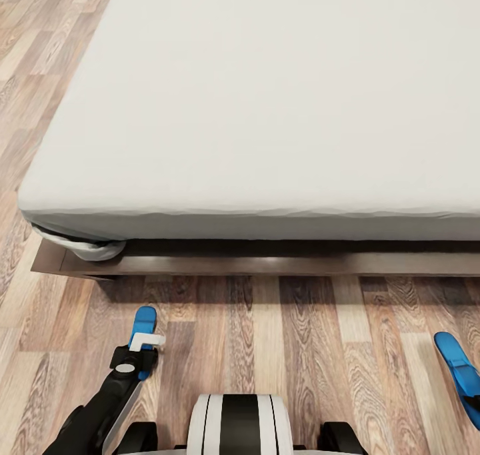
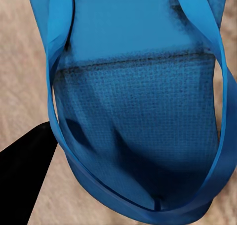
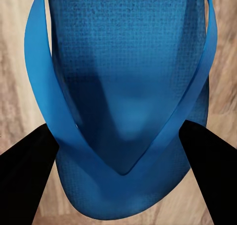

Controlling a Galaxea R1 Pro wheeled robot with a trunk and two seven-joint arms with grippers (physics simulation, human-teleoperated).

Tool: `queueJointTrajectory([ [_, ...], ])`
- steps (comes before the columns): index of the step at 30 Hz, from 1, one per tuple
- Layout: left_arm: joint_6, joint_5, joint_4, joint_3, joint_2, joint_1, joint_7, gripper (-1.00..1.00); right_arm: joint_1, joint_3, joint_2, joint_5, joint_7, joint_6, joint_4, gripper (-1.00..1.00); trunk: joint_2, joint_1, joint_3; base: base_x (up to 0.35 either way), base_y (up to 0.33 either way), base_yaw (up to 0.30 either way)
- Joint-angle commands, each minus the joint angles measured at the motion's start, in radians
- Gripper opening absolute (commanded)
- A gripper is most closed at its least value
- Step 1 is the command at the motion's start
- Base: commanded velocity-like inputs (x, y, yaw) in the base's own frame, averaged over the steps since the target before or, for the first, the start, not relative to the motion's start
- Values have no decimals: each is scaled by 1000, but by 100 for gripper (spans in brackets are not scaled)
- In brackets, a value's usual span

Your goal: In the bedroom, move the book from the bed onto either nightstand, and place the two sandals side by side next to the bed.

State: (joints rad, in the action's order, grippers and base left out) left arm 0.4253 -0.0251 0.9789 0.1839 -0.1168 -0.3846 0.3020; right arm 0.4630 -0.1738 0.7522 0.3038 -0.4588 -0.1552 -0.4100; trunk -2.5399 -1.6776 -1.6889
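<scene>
The bed [image 1: 267,108] spans the head view, its white-sheeted mattress on a dark wood frame [image 1: 267,265]. One blue sandal [image 1: 143,321] [image 2: 138,106] sticks out ahead of my left gripper [image 1: 138,358], which is shut on it just above the floor; one black finger [image 2: 24,170] shows beside it. At the right edge, my right gripper [image 3: 118,180] is shut on the other blue sandal [image 1: 459,371] [image 3: 123,86], a black finger [image 3: 24,175] on each side of its toe end. The book and the nightstand are out of view.
A strip of brown wood-plank floor [image 1: 300,335] runs between me and the bed frame. More floor lies past the bed's left corner [image 1: 40,75]. A fold of sheet [image 1: 93,248] hangs out at that corner. My trunk [image 1: 237,425] is at the bottom centre.
</scene>
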Motion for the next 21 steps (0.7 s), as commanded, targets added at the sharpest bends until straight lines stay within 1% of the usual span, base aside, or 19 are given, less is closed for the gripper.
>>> queueJointTrajectory([
  [1, 6, -3, 1, 5, -1, 0, 8, -100, 0, -4, 1, 11, -1, -7, -1, -100, 0, 0, -4, 1, 0, 0],
  [4, 6, -3, 1, 5, -1, 0, 8, -100, 0, -4, 1, 11, -1, -7, -1, -100, -1, -2, -16, 0, 0, 0],
  [12, 6, -3, 1, 6, -1, 0, 8, -100, 0, -4, 1, 11, -1, -7, -1, -100, -1, -2, -16, 0, 0, 0],
  [16, 6, -3, 1, 6, -1, 0, 8, -100, 0, -4, 1, 11, -1, -7, -1, -100, -2, -3, -31, 0, 0, 0],
  [21, 5, -3, 1, 5, -1, 0, 7, -100, 0, -4, 1, 11, 0, -7, -1, -100, -2, -3, -31, 0, 0, 0],
])
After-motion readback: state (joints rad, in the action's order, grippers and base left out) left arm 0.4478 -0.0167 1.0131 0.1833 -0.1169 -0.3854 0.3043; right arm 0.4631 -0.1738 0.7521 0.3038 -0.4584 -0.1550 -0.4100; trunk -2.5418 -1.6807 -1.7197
